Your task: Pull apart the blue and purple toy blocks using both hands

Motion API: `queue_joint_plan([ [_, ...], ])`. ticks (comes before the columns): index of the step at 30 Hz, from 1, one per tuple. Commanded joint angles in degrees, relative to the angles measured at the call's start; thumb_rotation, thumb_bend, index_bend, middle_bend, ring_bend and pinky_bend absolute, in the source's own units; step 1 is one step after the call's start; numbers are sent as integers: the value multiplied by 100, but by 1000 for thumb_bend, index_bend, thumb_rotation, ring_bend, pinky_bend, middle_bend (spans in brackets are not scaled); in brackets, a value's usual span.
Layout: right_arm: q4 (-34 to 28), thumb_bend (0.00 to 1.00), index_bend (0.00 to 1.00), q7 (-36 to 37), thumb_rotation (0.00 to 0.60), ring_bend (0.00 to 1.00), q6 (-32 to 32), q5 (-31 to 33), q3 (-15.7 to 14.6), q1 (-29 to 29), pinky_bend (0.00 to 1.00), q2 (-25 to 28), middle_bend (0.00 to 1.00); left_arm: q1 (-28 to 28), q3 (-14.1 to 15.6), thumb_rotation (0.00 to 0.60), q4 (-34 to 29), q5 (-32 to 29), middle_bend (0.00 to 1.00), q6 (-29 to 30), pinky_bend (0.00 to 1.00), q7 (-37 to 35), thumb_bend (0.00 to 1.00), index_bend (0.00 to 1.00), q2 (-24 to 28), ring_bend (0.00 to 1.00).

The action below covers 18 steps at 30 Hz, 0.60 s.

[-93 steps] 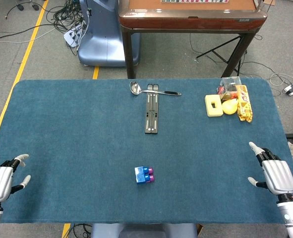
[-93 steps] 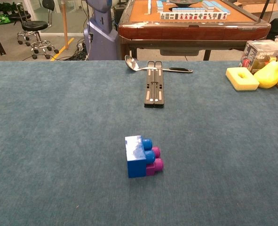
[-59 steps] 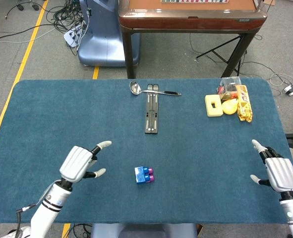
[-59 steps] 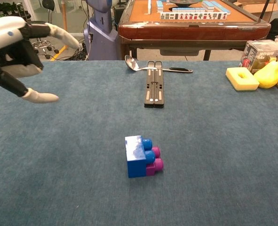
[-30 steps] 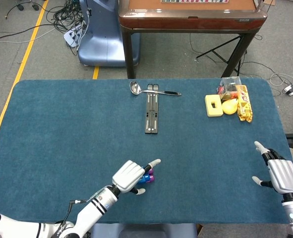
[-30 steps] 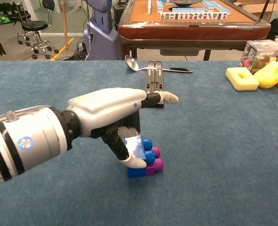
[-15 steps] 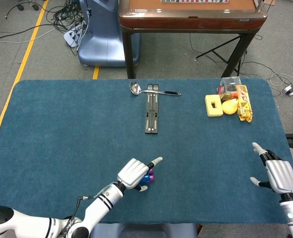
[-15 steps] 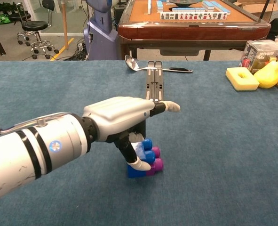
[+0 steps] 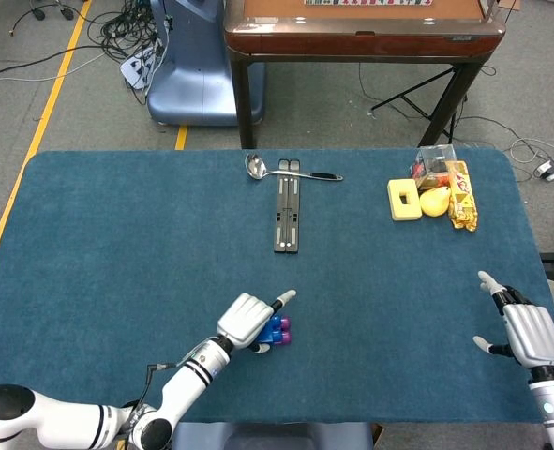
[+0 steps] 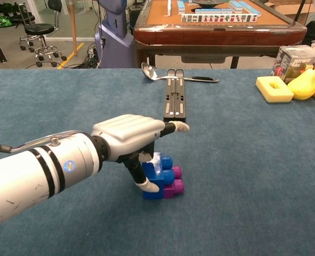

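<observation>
A wide table covered in dark teal felt [image 9: 117, 244] fills both views, its near edge cut off at the bottom of the chest view. Behind it stands a brown wooden mahjong table [image 10: 216, 32], only partly in frame. The robot's silver-and-black left arm [image 10: 34, 170] reaches in from the lower left, and its silver left hand [image 10: 133, 136] sits over the joined blue and purple toy blocks [image 10: 161, 181], which rest on the felt near the table's front edge, roughly at its middle. The hand covers the blocks' left side: the thumb presses the front face of the blue block while one finger points out straight above the studs; the other fingers are hidden behind the palm, so whether the grip is closed cannot be told for certain, though the hand is touching the blocks. The purple block pokes out to the right of the hand, uncovered. The silver right hand [image 9: 525, 328] hangs over the table's right front corner, well apart from the blocks, fingers spread and holding nothing; its forearm is cut off by the frame. Toward the table's far edge lie a black folded stand [image 9: 288, 214] and a metal ladle with a black handle [image 9: 291, 172] touching it. At the far right corner cluster a pale yellow sponge block [image 9: 404, 199], a yellow pear-shaped toy [image 10: 302, 85] and packaged snacks [image 9: 459, 194], their labels too small to read.
</observation>
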Motion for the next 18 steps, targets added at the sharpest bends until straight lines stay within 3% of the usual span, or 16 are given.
queue_joint_plan([
  [1,4,0,91,6,600,198,3,1,6,1,441,-4,240,8,52,600,173,141,1000,89,1000,-40,0,76,61,1000],
  [10,3,0,91,-13,600,198,-50,11,13,34,441,-27,240,31,150,600,190,64,1000,64,1000,-32,0,106,314,1000],
  [18,-43,0,105,-43,600,198,-41,10,20,39,441,-9,240,-109,156,600,-29,-149,1000,-176,1000,0,0,198,542,1000],
])
